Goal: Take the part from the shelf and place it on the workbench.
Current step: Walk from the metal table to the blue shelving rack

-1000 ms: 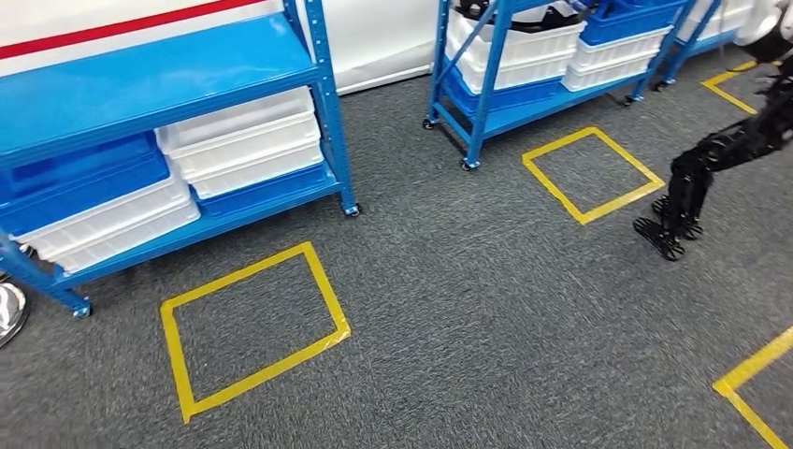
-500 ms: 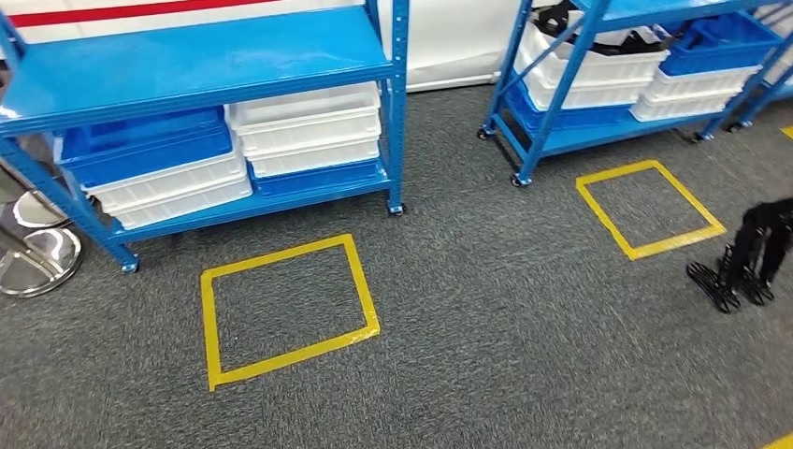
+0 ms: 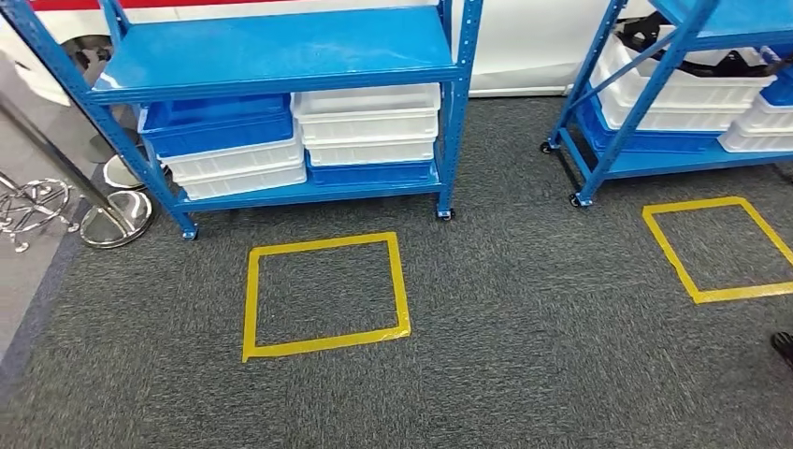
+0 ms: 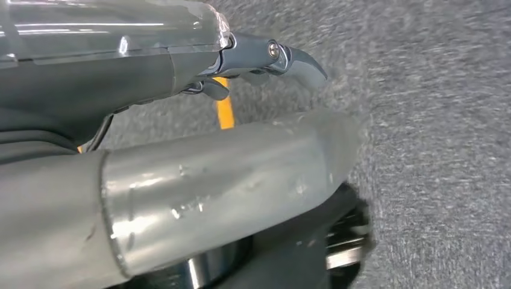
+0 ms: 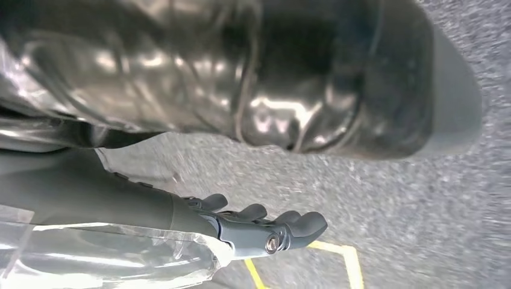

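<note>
Two blue shelf racks stand on grey carpet in the head view. The left rack (image 3: 281,56) has a bare middle board, with white and blue bins (image 3: 299,140) stacked on the board below. On the right rack (image 3: 608,140), a white bin holds dark parts (image 3: 697,61). My left hand (image 4: 265,57) hangs over the carpet, fingers stretched out, holding nothing. Beside my body, my right hand (image 5: 265,232) also hangs down with nothing in it.
Two yellow tape squares (image 3: 323,295) (image 3: 720,248) mark the floor in front of the racks. A chrome post with a round base (image 3: 117,220) and other chrome pieces (image 3: 33,201) stand at the left. A dark object (image 3: 784,346) sits at the right edge.
The whole picture has shifted right, so the camera has turned left. The left rack now sits nearer the middle, and the dark legged figure has slid off the right edge.
</note>
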Tool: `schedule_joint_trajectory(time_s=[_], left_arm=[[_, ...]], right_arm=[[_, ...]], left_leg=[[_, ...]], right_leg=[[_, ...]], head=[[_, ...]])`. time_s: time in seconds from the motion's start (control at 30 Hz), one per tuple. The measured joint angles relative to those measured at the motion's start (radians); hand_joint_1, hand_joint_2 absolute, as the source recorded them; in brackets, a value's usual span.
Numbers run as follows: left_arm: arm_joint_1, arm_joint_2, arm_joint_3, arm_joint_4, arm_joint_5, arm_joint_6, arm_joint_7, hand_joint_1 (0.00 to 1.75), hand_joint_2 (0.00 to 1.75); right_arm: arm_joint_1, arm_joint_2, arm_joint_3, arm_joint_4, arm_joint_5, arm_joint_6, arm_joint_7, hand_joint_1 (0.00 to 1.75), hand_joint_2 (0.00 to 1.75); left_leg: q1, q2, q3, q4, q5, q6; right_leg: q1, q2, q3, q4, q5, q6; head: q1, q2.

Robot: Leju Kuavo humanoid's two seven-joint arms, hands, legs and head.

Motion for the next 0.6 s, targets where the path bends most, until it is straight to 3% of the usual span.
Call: schedule_joint_trajectory(time_s=[0.03, 0.07, 0.13, 0.17, 0.2, 0.27, 0.3, 0.37, 0.43, 0.47, 0.5, 0.53, 0.6], left_arm=[[0.001, 0.000, 0.000, 0.000, -0.001, 0.001, 0.001, 0.00, 0.00], [0.002, 0.000, 0.000, 0.000, -0.002, 0.002, 0.002, 0.00, 0.00], [0.000, 0.000, 0.000, 0.000, -0.002, 0.002, 0.003, 0.00, 0.00], [-0.002, 0.000, 0.000, 0.000, -0.002, 0.002, 0.003, 0.00, 0.00], [-0.004, 0.000, 0.000, 0.000, -0.002, 0.002, 0.003, 0.00, 0.00], [-0.002, 0.000, 0.000, 0.000, -0.002, 0.002, 0.003, 0.00, 0.00], [0.000, 0.001, 0.000, 0.000, -0.001, 0.002, 0.004, 0.00, 0.00], [0.000, 0.002, 0.001, 0.000, 0.000, 0.003, 0.004, 0.00, 0.00], [-0.002, 0.002, 0.001, 0.000, 0.001, 0.002, 0.004, 0.00, 0.00], [-0.003, 0.002, 0.001, 0.000, 0.001, 0.002, 0.004, 0.00, 0.00], [-0.002, 0.002, 0.001, 0.000, 0.001, 0.001, 0.004, 0.00, 0.00], [-0.001, 0.002, 0.001, 0.000, 0.001, 0.001, 0.004, 0.00, 0.00], [0.000, 0.001, 0.001, 0.000, 0.001, 0.002, 0.004, 0.00, 0.00]], right_arm=[[0.000, 0.000, 0.001, 0.000, 0.001, 0.000, 0.000, 0.00, 0.00], [-0.001, 0.000, 0.002, 0.000, 0.003, 0.000, 0.000, 0.00, 0.00], [-0.001, 0.000, 0.004, 0.000, 0.006, 0.000, 0.000, 0.00, 0.00], [-0.001, 0.000, 0.005, 0.000, 0.008, 0.000, 0.000, 0.00, 0.00], [-0.002, 0.000, 0.005, 0.000, 0.010, 0.000, 0.000, 0.00, 0.00], [-0.006, -0.001, 0.008, 0.000, 0.013, 0.001, -0.002, 0.00, 0.00], [-0.009, -0.001, 0.010, 0.000, 0.013, 0.002, -0.005, 0.00, 0.00], [-0.009, 0.000, 0.013, 0.000, 0.013, 0.004, -0.016, 0.00, 0.00], [-0.006, 0.000, 0.013, 0.001, 0.011, 0.005, -0.028, 0.00, 0.00], [-0.005, 0.000, 0.013, 0.002, 0.009, 0.005, -0.032, 0.00, 0.00], [-0.004, 0.000, 0.013, 0.002, 0.007, 0.005, -0.034, 0.00, 0.00], [-0.003, 0.000, 0.013, 0.002, 0.006, 0.005, -0.035, 0.00, 0.00], [-0.002, 0.000, 0.013, 0.002, 0.006, 0.005, -0.037, 0.00, 0.00]], left_leg=[[0.003, 0.006, 0.007, -0.014, 0.019, -0.004], [0.006, 0.017, 0.033, -0.065, 0.052, -0.007], [0.007, 0.065, 0.100, -0.197, 0.110, -0.006], [0.006, 0.082, 0.119, -0.237, 0.123, 0.000], [0.004, 0.091, 0.126, -0.255, 0.126, 0.007], [0.001, 0.069, 0.120, -0.254, 0.125, 0.023], [0.001, 0.060, 0.119, -0.254, 0.127, 0.030], [0.002, 0.044, 0.118, -0.257, 0.131, 0.045], [0.001, 0.029, 0.116, -0.258, 0.134, 0.055], [-0.001, 0.021, 0.115, -0.258, 0.134, 0.058], [-0.002, 0.013, 0.115, -0.257, 0.134, 0.059], [-0.004, 0.005, 0.115, -0.256, 0.133, 0.059], [-0.008, -0.007, 0.119, -0.255, 0.132, 0.059]], right_leg=[[0.000, -0.013, 0.001, 0.002, -0.003, 0.002], [-0.001, -0.026, 0.002, 0.006, -0.007, 0.005], [0.002, -0.047, 0.004, 0.017, -0.017, 0.017], [0.005, -0.056, 0.004, 0.022, -0.022, 0.024], [0.008, -0.065, 0.005, 0.026, -0.026, 0.030], [0.008, -0.083, 0.008, 0.028, -0.030, 0.039], [0.004, -0.079, 0.009, 0.033, -0.035, 0.045], [-0.003, -0.027, -0.013, 0.089, -0.078, 0.054], [-0.005, 0.031, -0.077, 0.220, -0.150, 0.056], [-0.004, 0.039, -0.109, 0.282, -0.173, 0.055], [-0.004, 0.042, -0.131, 0.321, -0.178, 0.053], [-0.003, 0.043, -0.136, 0.322, -0.162, 0.049], [0.002, 0.045, -0.095, 0.214, -0.083, 0.035]], head=[[0.000, 0.000], [0.000, 0.000], [0.000, 0.000], [0.001, 0.000], [0.002, 0.000], [0.004, 0.000], [0.004, 0.000], [0.004, 0.000], [0.004, 0.000], [0.004, 0.000], [0.004, 0.000], [0.004, 0.000], [0.004, 0.000]])
